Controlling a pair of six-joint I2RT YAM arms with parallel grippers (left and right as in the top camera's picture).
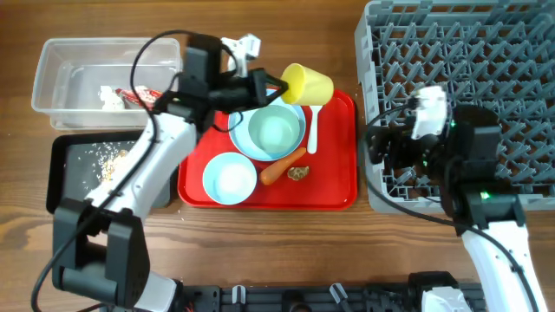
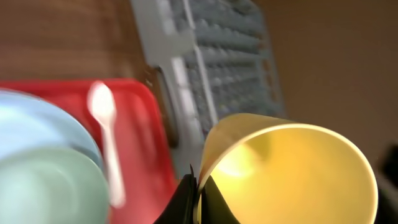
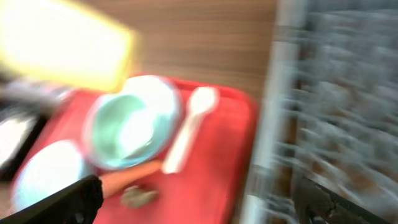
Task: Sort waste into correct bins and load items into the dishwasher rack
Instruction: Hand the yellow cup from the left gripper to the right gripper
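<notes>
Yellow and small, the plastic cup (image 2: 292, 180) fills the lower right of the left wrist view, its open mouth turned sideways. The left gripper (image 2: 196, 193) is pressed together on the thin rim, one finger inside the wall and one outside. From overhead the cup (image 1: 308, 84) hangs on its side over the far edge of the red rectangular serving tray (image 1: 347, 195); whether it touches that edge I cannot tell.

On the red tray, the pale green bowl (image 1: 276, 133) sits on the pale blue round plate (image 1: 239, 139) near the far side. The white plastic spoon (image 1: 313, 130) lies just to their right, and the light blue bowl (image 1: 230, 179) stands at the near left. An orange carrot (image 1: 282, 166) and a small brownish lump (image 1: 298, 173) lie together towards the near side.

Left of the red tray, the clear rectangular plastic tub (image 1: 52, 82) holds the red printed snack wrapper (image 1: 143, 95) and the crumpled white tissue (image 1: 108, 95). The shallow black rectangular tray (image 1: 65, 173) beside it holds the whitish rice-like scraps (image 1: 108, 160).

Right of the red tray stands the large grey pegged dishwasher rack (image 1: 486, 52). No dish shows in it, though an arm hides part. The right gripper (image 1: 377, 149) hangs at its left edge, jaws spread wide and empty.

By my reading the sorting is partly done: the carrot and lump are unsorted, and loading is only starting with the cup.
</notes>
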